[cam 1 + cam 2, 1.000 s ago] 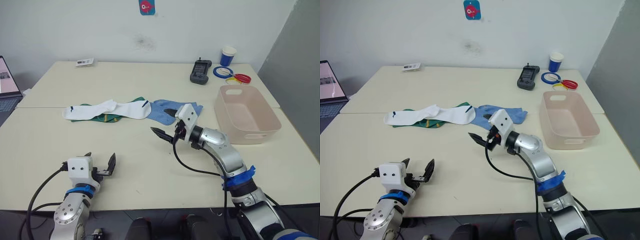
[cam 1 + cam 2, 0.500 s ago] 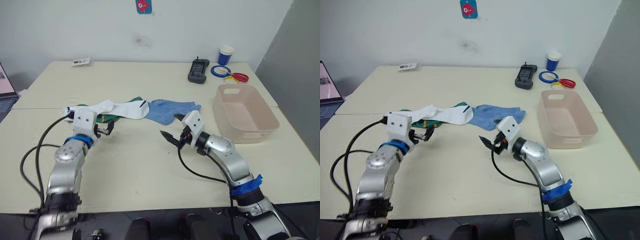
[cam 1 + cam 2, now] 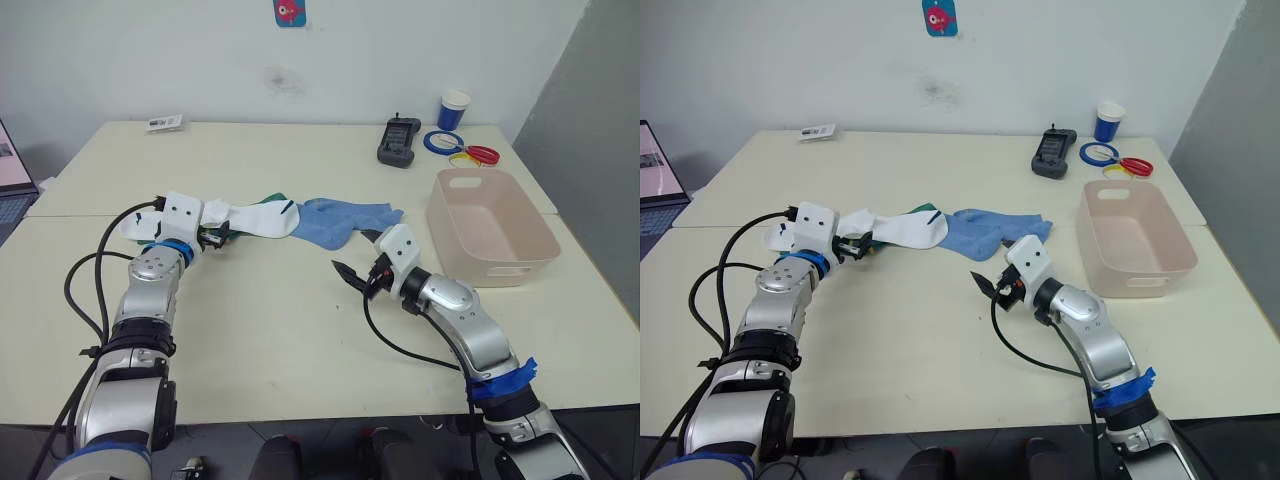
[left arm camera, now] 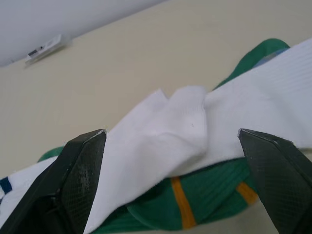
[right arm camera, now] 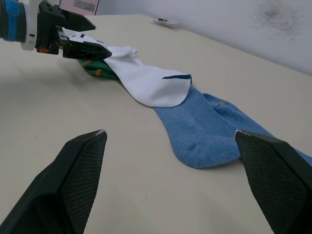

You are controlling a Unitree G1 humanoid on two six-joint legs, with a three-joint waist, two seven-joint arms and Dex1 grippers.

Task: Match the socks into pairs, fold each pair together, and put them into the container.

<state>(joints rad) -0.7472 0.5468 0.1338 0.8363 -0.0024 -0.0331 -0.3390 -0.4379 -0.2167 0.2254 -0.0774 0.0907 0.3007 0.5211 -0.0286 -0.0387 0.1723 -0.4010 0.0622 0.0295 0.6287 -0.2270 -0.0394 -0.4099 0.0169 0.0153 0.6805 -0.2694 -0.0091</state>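
The table (image 3: 300, 330) carries everything. The container (image 3: 492, 226) sits near its right edge, tub hollow in plain sight. The socks lie in an overlapping row toward the middle: a light blue sock (image 3: 340, 218) nearest the container (whether a second one lies under it cannot be told), a white sock (image 3: 262, 216) overlapping its left end, and a dark green sock (image 4: 195, 200) mostly buried beneath the white ones, only its edge and yellow bands showing. The left gripper (image 3: 214, 236) is at the row's left end, fingers spread wide astride a white sock (image 4: 161, 141), clamping nothing. The right gripper (image 3: 356, 265) hovers just short of the blue sock, fingers wide apart, empty.
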